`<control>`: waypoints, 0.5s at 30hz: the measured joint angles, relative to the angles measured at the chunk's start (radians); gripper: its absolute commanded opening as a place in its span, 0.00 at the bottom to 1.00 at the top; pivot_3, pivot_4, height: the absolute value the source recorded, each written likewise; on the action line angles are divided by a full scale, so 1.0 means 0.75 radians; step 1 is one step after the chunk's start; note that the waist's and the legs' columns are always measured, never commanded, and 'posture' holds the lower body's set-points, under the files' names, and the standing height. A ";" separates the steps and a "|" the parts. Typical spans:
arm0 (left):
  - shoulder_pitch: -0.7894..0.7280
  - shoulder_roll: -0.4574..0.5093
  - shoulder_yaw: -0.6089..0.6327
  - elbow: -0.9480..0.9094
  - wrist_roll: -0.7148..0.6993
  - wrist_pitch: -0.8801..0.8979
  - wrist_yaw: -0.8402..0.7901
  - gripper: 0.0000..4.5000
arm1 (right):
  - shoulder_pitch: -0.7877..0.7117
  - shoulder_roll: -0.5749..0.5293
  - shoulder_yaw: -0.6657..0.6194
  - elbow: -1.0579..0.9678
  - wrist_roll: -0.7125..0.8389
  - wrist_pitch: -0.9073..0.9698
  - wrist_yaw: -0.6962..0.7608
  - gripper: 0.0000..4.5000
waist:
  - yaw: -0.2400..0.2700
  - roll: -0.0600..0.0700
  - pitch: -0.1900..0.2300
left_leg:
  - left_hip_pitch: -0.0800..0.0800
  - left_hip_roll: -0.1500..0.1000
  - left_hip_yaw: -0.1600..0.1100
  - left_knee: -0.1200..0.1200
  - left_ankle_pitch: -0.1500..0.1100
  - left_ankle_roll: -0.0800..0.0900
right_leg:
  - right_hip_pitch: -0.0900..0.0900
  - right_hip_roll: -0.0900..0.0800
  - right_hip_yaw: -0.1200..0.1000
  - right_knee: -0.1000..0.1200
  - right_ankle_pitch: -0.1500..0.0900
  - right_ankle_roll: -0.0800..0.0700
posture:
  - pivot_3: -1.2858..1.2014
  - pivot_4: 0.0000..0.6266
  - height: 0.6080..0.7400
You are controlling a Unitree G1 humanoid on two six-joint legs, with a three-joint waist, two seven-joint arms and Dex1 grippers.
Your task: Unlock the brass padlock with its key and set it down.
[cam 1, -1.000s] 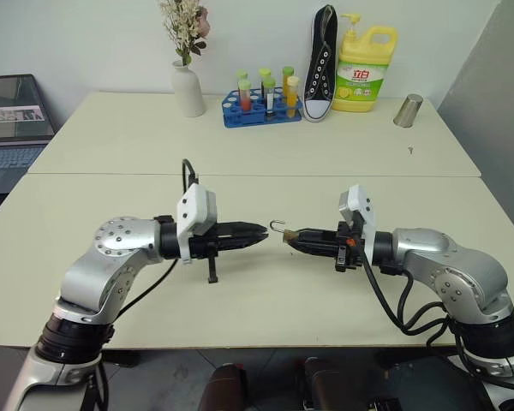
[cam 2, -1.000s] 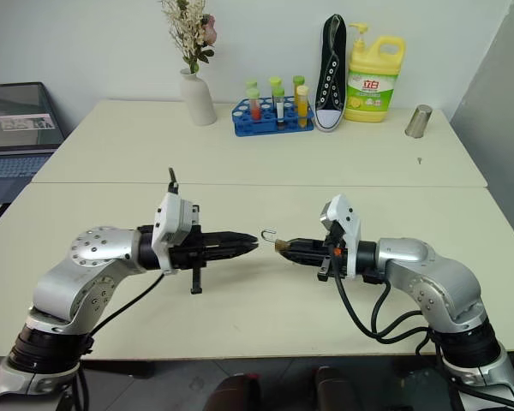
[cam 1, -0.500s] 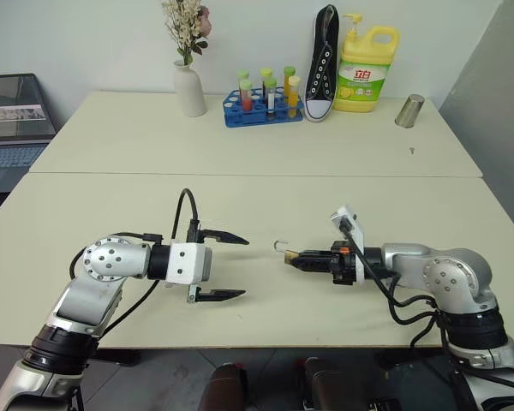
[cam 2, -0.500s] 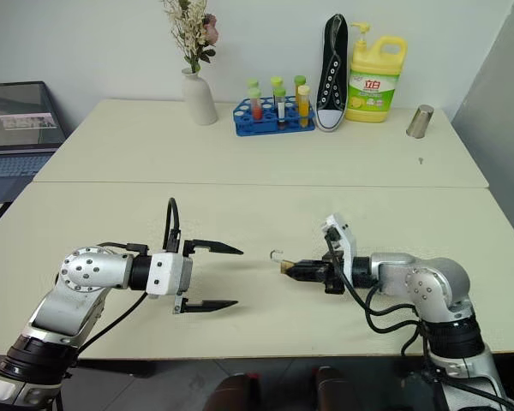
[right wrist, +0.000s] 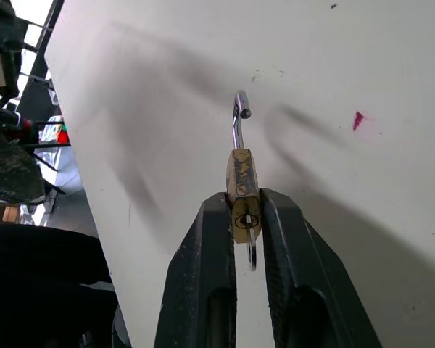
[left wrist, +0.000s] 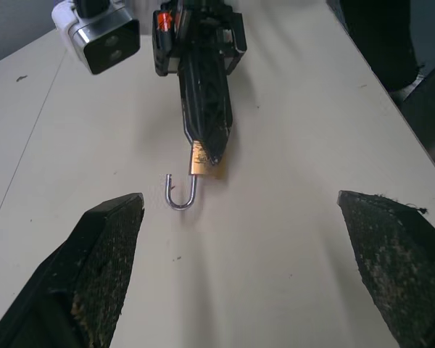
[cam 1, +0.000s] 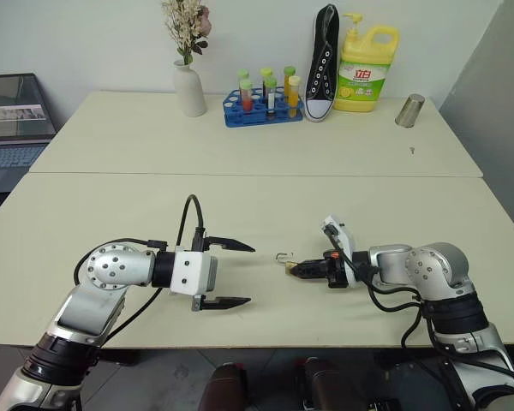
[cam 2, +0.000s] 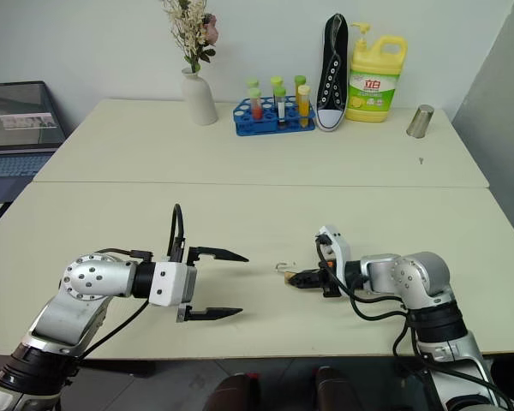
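The brass padlock (right wrist: 243,190) is pinched between the fingers of my right gripper (cam 1: 295,269), which is shut on its body. Its silver shackle (left wrist: 181,197) hangs open and points toward my left gripper. A small silvery loop of the key (right wrist: 251,255) shows at the keyhole end, between the fingers. The padlock is low over the near table (cam 1: 265,205); I cannot tell whether it touches. My left gripper (cam 1: 250,274) faces it from a short way to the left, open wide with nothing between its fingers.
Along the far table's back edge stand a white vase with flowers (cam 1: 188,90), a blue test-tube rack (cam 1: 261,107), a black shoe (cam 1: 323,64), a yellow detergent bottle (cam 1: 366,60) and a metal cup (cam 1: 408,110). A laptop (cam 1: 13,120) sits at far left.
My left gripper has opened wide and drawn back to the left. My right gripper has rolled and sunk toward the table, still holding the padlock.
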 measured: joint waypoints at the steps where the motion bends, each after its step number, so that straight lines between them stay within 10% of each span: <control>1: 0.000 -0.003 -0.005 0.000 0.000 0.005 0.001 1.00 | 0.000 -0.001 0.000 0.002 -0.012 0.003 -0.001 0.26 | 0.000 0.000 0.000 | 0.000 0.000 0.000 0.000 0.000 0.000 | 0.000 0.000 0.000 0.000 0.000 0.000 | 0.52 0.24 1.00; 11: -0.011 -0.029 -0.034 -0.023 -0.012 0.162 0.028 1.00 | 0.126 -0.241 0.003 -0.229 -0.080 -0.115 0.094 1.00 | 0.010 0.000 0.000 | -0.001 -0.003 0.000 0.001 0.000 0.000 | 0.001 0.000 -0.001 -0.001 -0.001 0.001 | 0.52 0.24 1.00; 15: -0.025 -0.043 -0.027 -0.026 -0.032 0.315 0.086 1.00 | 0.246 -0.367 0.051 -0.404 -0.171 -0.274 0.135 1.00 | 0.003 0.000 0.000 | 0.000 -0.001 -0.001 0.000 0.000 0.000 | 0.001 0.000 -0.001 -0.001 0.000 0.001 | 0.52 0.24 1.00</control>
